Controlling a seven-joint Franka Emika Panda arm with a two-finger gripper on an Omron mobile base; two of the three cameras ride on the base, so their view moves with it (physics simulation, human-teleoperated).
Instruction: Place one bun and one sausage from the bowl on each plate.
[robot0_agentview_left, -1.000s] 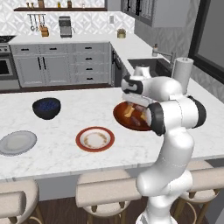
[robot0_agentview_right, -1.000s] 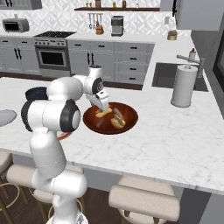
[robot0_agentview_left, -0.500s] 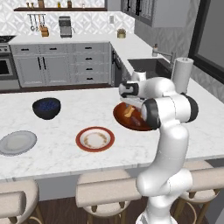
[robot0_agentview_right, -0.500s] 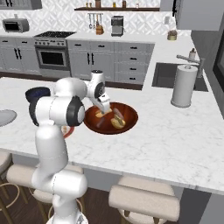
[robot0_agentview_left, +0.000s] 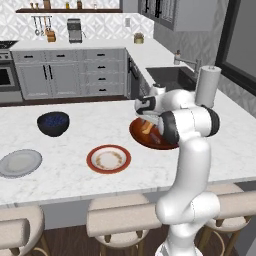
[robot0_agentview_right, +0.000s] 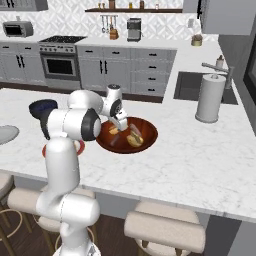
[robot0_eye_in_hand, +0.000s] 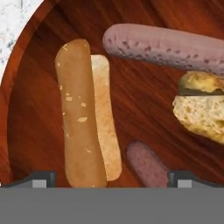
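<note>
I am keeping the gripper (robot0_eye_in_hand: 112, 178) spread wide, its two dark fingertips (robot0_eye_in_hand: 43, 178) standing far apart at the bottom of the hand view and gripping nothing. Between them, toward the left tip, a long split bun (robot0_eye_in_hand: 85, 113) is lying lengthwise, running away from the fingers. Nearer the right tip, the end of a sausage (robot0_eye_in_hand: 146, 164) is poking up beside the bun. Farther out, a second sausage (robot0_eye_in_hand: 166, 46) is lying crosswise beyond the bun's far end, and a second bun (robot0_eye_in_hand: 203, 107) is sitting off to the right. All of this is resting in the reddish-brown bowl (robot0_eye_in_hand: 35, 65), whose rim is curving past the left tip.

In the left base view, I am holding the gripper (robot0_agentview_left: 148, 121) low over the bowl (robot0_agentview_left: 138, 131). Well off to its left, the red-rimmed plate (robot0_agentview_left: 109, 159) and, beyond it, the grey plate (robot0_agentview_left: 20, 163) are lying on the counter (robot0_agentview_left: 75, 185), with the dark blue bowl (robot0_agentview_left: 53, 123) behind them.
</note>
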